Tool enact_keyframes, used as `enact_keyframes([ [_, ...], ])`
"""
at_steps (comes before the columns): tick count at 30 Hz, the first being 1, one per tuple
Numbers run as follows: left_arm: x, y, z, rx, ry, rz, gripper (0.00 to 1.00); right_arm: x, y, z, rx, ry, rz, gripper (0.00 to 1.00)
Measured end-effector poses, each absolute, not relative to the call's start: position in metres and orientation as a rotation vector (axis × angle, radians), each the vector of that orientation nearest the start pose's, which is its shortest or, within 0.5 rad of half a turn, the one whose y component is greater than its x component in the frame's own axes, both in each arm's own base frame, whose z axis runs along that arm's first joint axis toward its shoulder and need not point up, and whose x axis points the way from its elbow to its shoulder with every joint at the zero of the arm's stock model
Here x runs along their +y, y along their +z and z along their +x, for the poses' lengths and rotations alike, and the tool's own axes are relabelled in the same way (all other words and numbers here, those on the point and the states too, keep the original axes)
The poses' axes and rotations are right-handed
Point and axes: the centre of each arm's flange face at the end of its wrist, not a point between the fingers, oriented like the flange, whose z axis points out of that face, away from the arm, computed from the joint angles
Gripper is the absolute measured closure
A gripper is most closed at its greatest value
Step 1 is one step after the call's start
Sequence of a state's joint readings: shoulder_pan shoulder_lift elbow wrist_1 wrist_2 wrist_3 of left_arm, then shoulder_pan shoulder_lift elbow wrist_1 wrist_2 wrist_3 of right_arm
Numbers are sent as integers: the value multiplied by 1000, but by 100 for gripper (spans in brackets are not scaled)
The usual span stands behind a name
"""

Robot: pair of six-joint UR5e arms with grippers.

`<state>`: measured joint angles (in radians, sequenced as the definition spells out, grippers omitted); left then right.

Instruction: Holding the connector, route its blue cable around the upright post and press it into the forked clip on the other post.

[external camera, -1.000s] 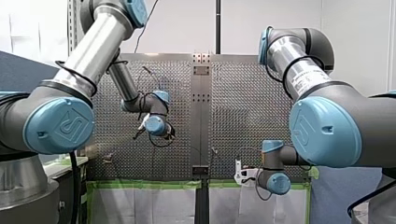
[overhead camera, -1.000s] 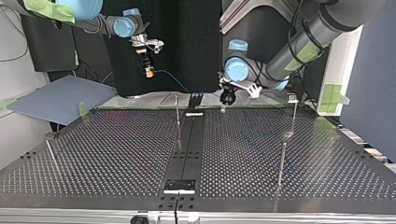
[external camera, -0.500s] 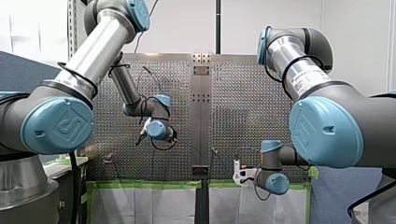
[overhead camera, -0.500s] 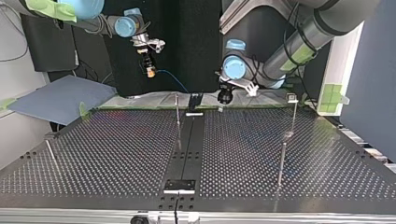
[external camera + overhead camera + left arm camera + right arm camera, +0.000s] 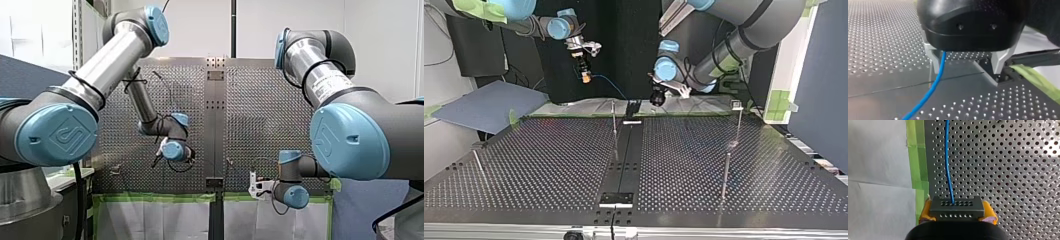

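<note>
My right gripper (image 5: 957, 216) is shut, its yellow pads (image 5: 925, 213) clamping a dark grey connector (image 5: 956, 206). The blue cable (image 5: 947, 157) runs straight ahead from the connector over the perforated table. In the top view this gripper (image 5: 584, 75) hangs above the table's far edge, and the cable (image 5: 608, 86) slopes down to a black fixture (image 5: 632, 107). My left gripper (image 5: 965, 72) is open, black with metal fingers (image 5: 934, 62); the cable (image 5: 933, 87) passes just inside one finger, untouched. It hovers (image 5: 657, 97) beside the fixture. The upright post (image 5: 614, 125) stands mid-table; the forked clip (image 5: 737, 104) tops a post at the top view's right.
Another thin post (image 5: 725, 172) stands nearer the top view's front right, and a leaning rod (image 5: 478, 162) at its left. A blue-grey board (image 5: 489, 105) lies off the table's far left. Green tape (image 5: 919, 165) lines the table's edge.
My left arm has swung toward the middle of the table, its gripper now near the black fixture and over the cable. My right gripper has hardly moved and keeps the connector.
</note>
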<state>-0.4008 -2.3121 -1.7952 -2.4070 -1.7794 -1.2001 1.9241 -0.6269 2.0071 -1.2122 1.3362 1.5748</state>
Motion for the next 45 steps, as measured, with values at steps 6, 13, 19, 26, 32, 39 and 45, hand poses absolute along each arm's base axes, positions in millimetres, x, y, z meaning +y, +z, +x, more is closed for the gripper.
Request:
enact_keyframes([
  [6, -348, 15, 494, 1721, 167, 543, 3, -412, -87, 320, -987, 1544, 1771, 100],
  [13, -361, -7, 493, 1731, 148, 519, 3, -412, -87, 321, -973, 1544, 1776, 100],
  [19, -370, -4, 498, 1720, 130, 488, 3, -411, -87, 322, -968, 1543, 1779, 100],
  [26, -377, 0, 499, 1713, 116, 465, 3, -411, -87, 322, -965, 1541, 1781, 100],
  [32, -383, 2, 499, 1704, 101, 458, 3, -411, -87, 323, -963, 1537, 1784, 100],
  [39, -395, 5, 496, 1700, 89, 459, 3, -411, -88, 323, -959, 1531, 1789, 100],
  [45, -401, 0, 491, 1712, 91, 453, 3, -410, -88, 322, -958, 1525, 1793, 100],
])
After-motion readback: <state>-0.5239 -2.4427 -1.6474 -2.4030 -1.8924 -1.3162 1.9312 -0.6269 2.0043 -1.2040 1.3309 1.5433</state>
